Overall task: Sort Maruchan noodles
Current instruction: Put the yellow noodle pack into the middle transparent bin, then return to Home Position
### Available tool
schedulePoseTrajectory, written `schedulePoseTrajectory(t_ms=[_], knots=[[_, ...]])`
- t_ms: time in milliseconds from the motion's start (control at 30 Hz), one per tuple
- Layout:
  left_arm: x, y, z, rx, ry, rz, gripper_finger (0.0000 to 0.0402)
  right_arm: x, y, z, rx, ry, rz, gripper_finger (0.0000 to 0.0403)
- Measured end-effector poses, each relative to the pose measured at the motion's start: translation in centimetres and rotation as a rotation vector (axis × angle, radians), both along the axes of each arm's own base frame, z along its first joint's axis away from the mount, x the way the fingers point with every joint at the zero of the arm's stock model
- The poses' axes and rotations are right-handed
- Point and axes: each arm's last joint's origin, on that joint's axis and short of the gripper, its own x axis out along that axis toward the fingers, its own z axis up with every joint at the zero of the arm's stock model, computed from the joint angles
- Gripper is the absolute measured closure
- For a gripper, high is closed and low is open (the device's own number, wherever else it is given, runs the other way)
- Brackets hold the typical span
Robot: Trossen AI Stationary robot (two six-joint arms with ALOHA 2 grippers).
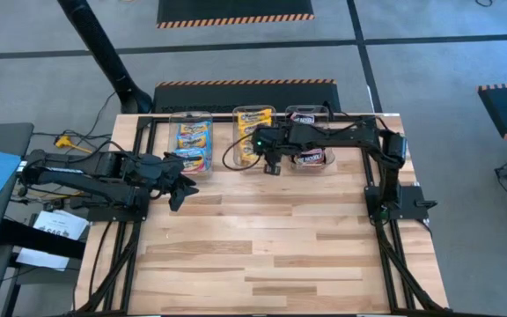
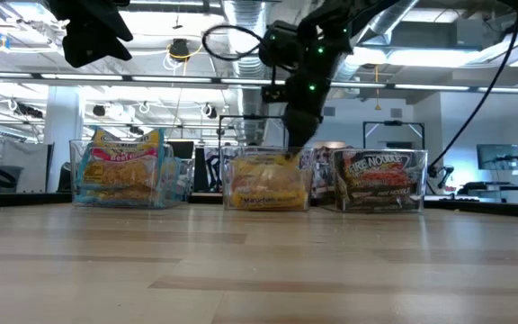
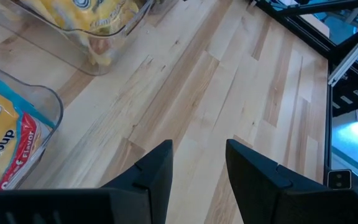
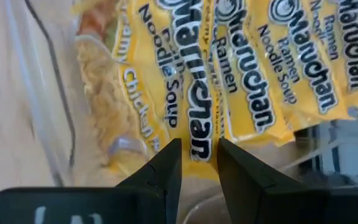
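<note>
Right gripper (image 4: 197, 158) hovers over the yellow packets (image 4: 229, 68) in the middle bin (image 2: 268, 180), jaws parted, empty. Left gripper (image 3: 197, 168) waits above the desk (image 1: 271, 246), jaws apart.

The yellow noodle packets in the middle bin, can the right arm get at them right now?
Probably yes. The right tool hangs just above the yellow packets in the open-topped middle bin, fingers apart, with nothing between them.

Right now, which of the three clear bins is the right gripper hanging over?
The middle bin, holding the yellow Maruchan packets. The right gripper hovers over it; the other bins hold blue-pink packets and black-red packets.
</note>
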Motion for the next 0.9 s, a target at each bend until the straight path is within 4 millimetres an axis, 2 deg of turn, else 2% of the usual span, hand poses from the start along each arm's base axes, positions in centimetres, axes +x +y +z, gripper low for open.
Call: schedulePoseTrajectory(t_ms=[167, 367, 600, 900], knots=[[0.0, 0.0, 0.0, -0.001, 0.000, 0.001, 0.0266, -0.2, 0.5, -0.1, 0.007, 0.032, 0.007, 0.0276], [0.0, 0.0, 0.0, -0.002, 0.000, 0.002, 0.0266, -0.4, 0.9, 0.9, -0.002, 0.014, 0.012, 0.0276], [0.0, 0.0, 0.0, 0.010, 0.000, -0.006, 0.0266, -0.1, 1.8, 5.1, 0.026, 0.011, -0.027, 0.0276], [0.0, 0.0, 0.0, 0.030, -0.001, -0.029, 0.0266, -0.3, 5.3, 10.3, 0.054, 0.023, 0.009, 0.0276]])
